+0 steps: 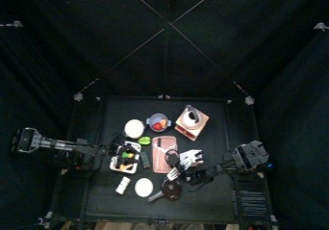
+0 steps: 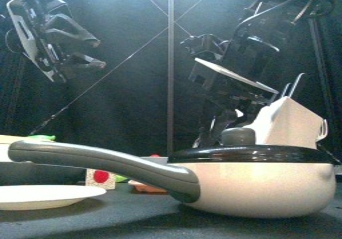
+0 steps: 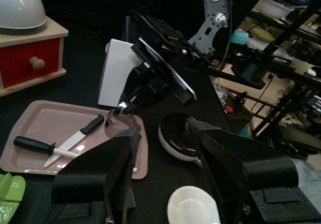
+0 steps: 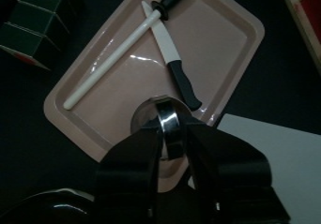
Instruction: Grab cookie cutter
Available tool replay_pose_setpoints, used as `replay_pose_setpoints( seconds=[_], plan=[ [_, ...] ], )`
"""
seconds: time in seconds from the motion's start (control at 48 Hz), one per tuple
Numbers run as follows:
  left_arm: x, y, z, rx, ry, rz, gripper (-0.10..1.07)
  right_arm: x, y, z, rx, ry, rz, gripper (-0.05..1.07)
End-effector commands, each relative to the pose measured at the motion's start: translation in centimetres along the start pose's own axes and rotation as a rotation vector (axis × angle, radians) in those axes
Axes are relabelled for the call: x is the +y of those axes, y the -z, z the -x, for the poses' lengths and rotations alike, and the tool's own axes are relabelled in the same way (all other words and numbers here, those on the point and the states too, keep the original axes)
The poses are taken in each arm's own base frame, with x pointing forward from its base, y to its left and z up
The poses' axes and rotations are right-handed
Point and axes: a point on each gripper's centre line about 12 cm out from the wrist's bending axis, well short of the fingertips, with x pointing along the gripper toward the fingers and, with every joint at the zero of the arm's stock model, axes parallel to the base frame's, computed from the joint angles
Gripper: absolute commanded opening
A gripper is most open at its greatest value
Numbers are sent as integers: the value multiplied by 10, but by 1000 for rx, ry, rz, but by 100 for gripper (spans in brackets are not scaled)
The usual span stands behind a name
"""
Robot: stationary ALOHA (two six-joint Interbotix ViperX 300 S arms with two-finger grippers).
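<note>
**Objects on the table apart from the task item**

A pink tray (image 4: 220,40) carries a black-handled knife and a black-handled sharpening rod, crossing. In the front view, a cream saucepan (image 2: 254,181) with a dark rim and long grey handle stands near the camera, beside a white plate (image 2: 40,196). A red wooden box (image 3: 28,59) bears a white dome (image 3: 22,7). The saucepan lies just beside the tray.

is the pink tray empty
No, the pink tray holds a black-handled knife and a black-handled sharpening rod, crossed over each other.
</note>
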Motion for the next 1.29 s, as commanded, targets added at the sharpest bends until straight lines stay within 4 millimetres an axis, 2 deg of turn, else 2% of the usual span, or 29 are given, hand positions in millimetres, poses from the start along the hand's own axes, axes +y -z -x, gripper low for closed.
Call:
replay_pose_setpoints(
  seconds=[0.0, 0.188, 0.5, 0.875, 1.271],
  plan=[
    [0, -6, -1, -21, -2, 9, 84, 2, -10, 7, -15, -21, -22, 57],
    [1, -5, -1, -20, -8, 13, 84, 4, -14, 14, -24, -39, -28, 53],
    [7, -10, 2, -42, -33, 15, 84, 6, -29, 27, -60, -77, -46, 53],
    [10, -8, 6, -43, -45, 15, 84, 10, -34, 31, -77, -93, -48, 53],
    [24, -2, 11, -36, -102, 8, 84, 47, -46, 60, -150, -266, -4, 53]
  ],
)
